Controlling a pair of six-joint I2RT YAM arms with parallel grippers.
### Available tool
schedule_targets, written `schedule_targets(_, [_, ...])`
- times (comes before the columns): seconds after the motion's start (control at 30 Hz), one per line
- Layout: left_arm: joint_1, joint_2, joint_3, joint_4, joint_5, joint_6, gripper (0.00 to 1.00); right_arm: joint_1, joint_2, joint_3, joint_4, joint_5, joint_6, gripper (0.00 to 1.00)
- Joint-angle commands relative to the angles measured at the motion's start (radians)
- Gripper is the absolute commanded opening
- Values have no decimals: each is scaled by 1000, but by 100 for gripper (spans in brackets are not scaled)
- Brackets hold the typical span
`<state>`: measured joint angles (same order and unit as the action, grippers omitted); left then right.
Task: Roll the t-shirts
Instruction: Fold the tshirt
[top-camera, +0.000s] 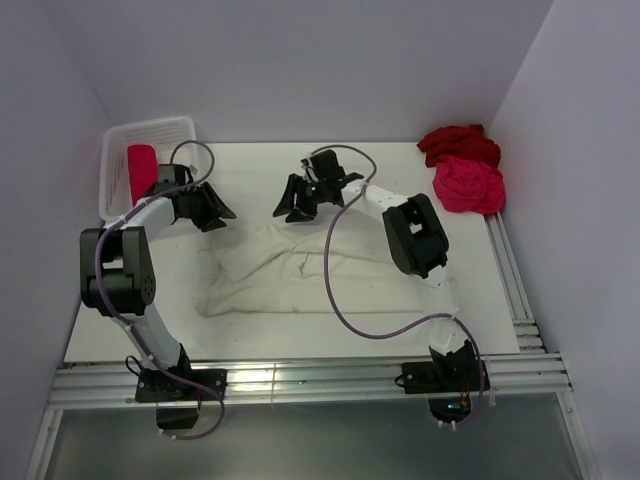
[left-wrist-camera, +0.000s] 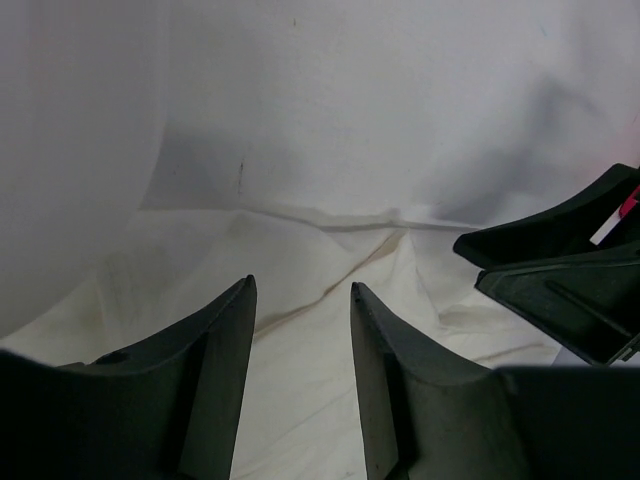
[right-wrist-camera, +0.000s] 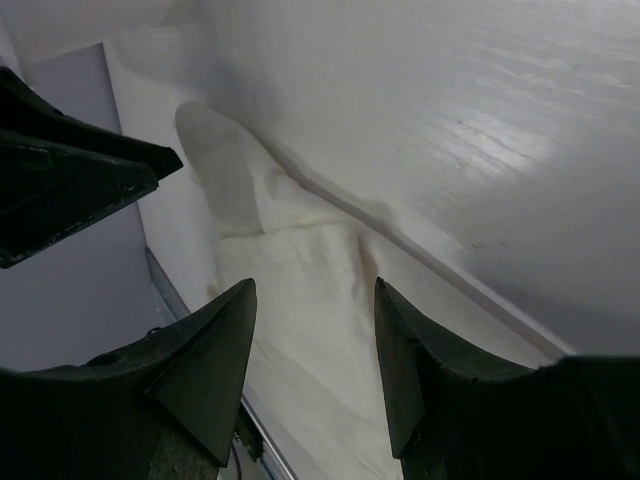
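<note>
Since a roll needs a flat start, the cream shirt (top-camera: 290, 280) lies spread out on the bench (top-camera: 260, 165). Its far edge sits just under both tools and the rest runs back toward the arm bases. I judge it to be the shirt in hand, laid out but with no turn begun.

Left of the left tool (top-camera: 212, 212) stands the basket (top-camera: 150, 125). It is likely the place for finished work, as a pink-red roll (top-camera: 141, 165) sits inside it. Well off to the right of the right tool (top-camera: 293, 208), the dark red shirt (top-camera: 457, 143) and the hot pink shirt (top-camera: 468, 186) lie crumpled and touching. They are probably parked there to wait their turn away from the working space.

The tools hang near one another over the cream shirt's far edge, fingers pointing down. That pairing would suit catching the edge at two places so it turns evenly. Each tool is spread, with only cloth showing through the gap and nothing pinched. Whether the fingertips touch the cloth I cannot tell.

Plain pale grey-lilac walls close the room on the left, far and right sides. The bench top is white and smooth, with a faint sheen beyond the right tool. Metal rails (top-camera: 300, 380) run along its near edge and down its right side. The cream cloth is close to the bench in tone, so its outline is hard to trace.
</note>
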<state>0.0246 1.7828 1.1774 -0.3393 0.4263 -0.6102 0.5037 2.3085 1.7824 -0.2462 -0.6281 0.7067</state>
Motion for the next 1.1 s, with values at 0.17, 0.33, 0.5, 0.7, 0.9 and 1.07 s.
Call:
schedule_targets(0.17, [0, 89, 36, 31, 11, 38, 46, 47, 60, 54, 137, -33, 89, 57])
schedule_targets(0.33, [5, 106, 38, -4, -31, 50, 46, 53, 68, 46, 111, 13, 77, 57])
schedule_targets(0.5, [5, 84, 28, 20, 8, 55, 46, 52, 48, 22, 114, 21, 57, 57])
schedule_targets(0.7, [-5, 58, 31, 20, 25, 76, 46, 52, 60, 31, 102, -2, 40, 54])
schedule_targets(0.9, [-63, 36, 64, -30, -61, 102, 48, 55, 57, 15, 108, -18, 28, 53])
schedule_targets(1.07, [-106, 32, 93, -73, -119, 133, 48, 58, 45, 0, 102, -25, 14, 53])
